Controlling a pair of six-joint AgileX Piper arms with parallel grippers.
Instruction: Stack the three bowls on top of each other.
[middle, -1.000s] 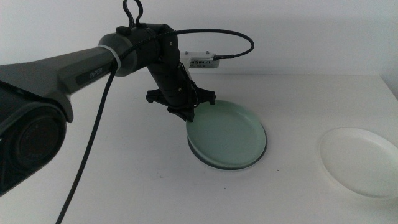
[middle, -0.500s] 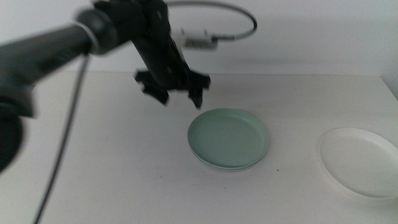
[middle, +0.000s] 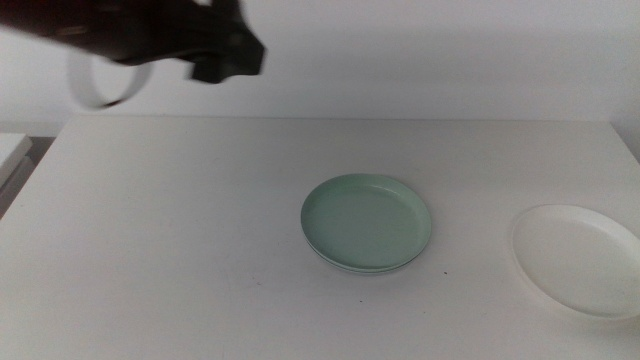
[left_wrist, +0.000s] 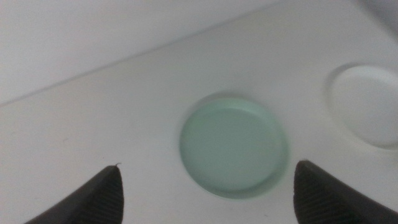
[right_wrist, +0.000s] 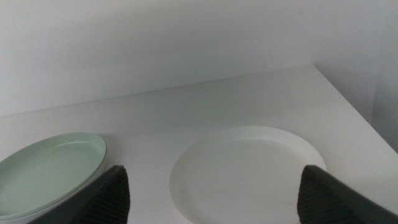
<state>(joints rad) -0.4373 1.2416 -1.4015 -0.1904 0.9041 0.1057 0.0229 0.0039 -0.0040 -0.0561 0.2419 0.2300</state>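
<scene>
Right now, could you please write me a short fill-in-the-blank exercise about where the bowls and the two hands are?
1. The mint green bowl lies on top of ____ bowl.
2. The white bowl sits alone, to the ____ of the green one in the middle view.
3. The left hand hangs above the table with its jaws ____.
4. The right hand waits nearest the ____ bowl.

Missing words: another; right; open; white

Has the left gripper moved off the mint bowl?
Yes. The left gripper, jaws open, has risen and pulled back leftward from the mint green bowl, which lies on another bowl mid-table.
</scene>
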